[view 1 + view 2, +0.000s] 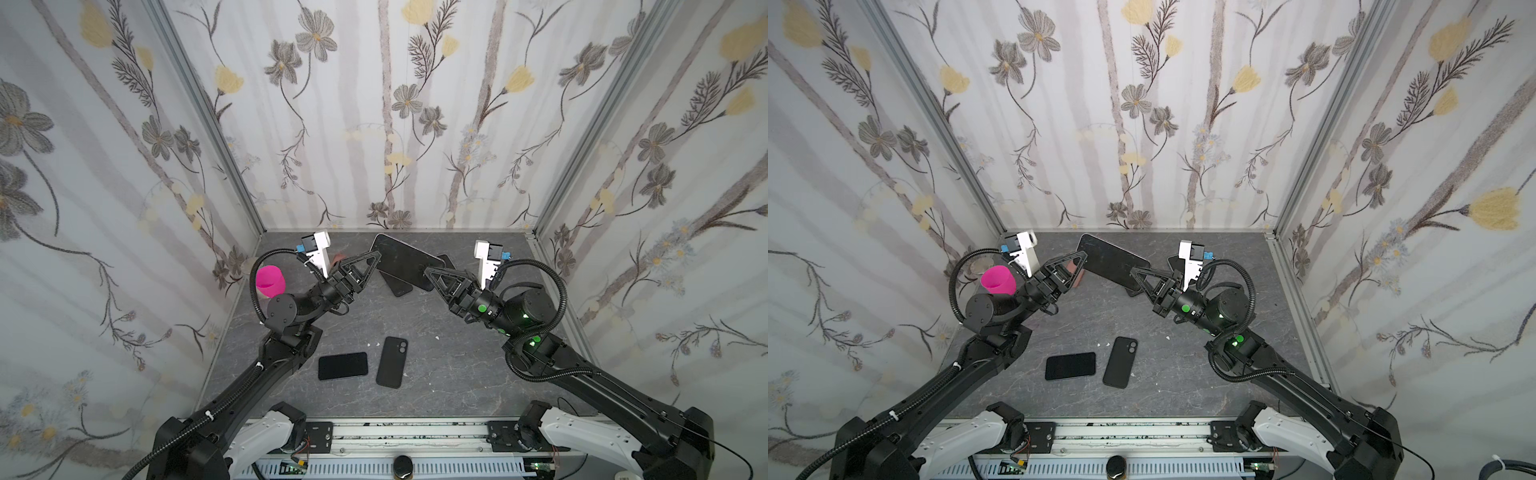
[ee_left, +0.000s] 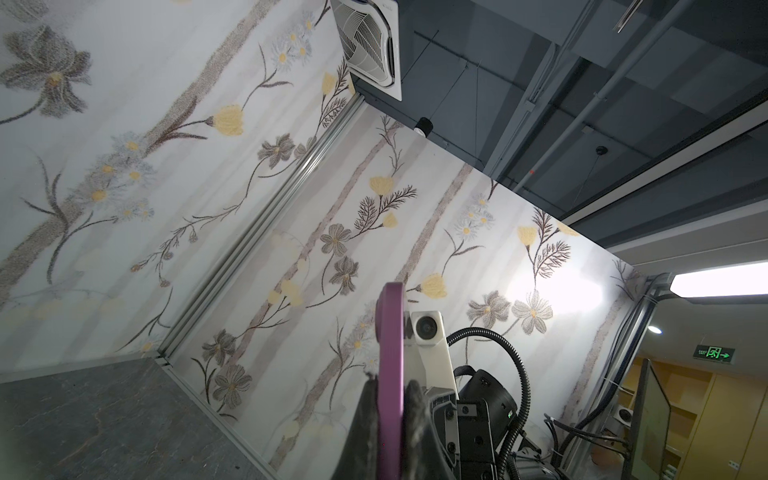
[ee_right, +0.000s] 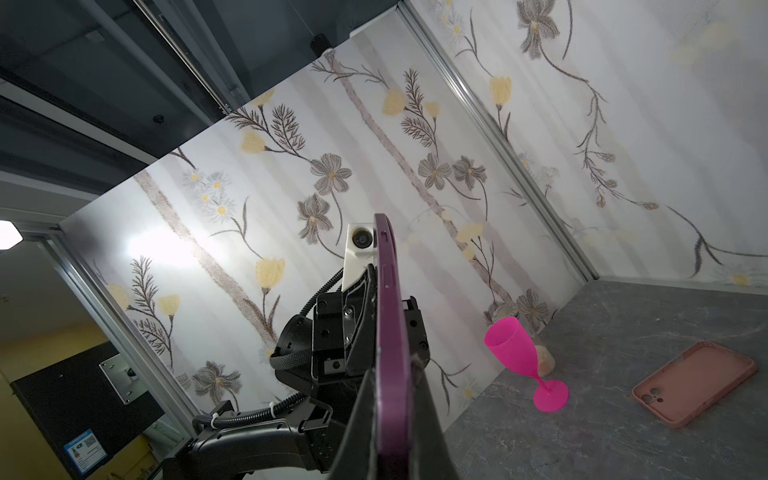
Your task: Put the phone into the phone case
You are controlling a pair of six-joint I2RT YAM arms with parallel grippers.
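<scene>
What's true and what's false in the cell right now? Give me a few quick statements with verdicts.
1. The left claw and the right claw are both shut on the purple phone, holding it off the table. True.
2. The pink goblet lies tipped on its side. False: it stands upright on its base.
3. The pink phone case lies open side up with nothing in it. True.
4. The black phone is stacked on the black phone case. False: they lie flat side by side, with a gap between them.
</scene>
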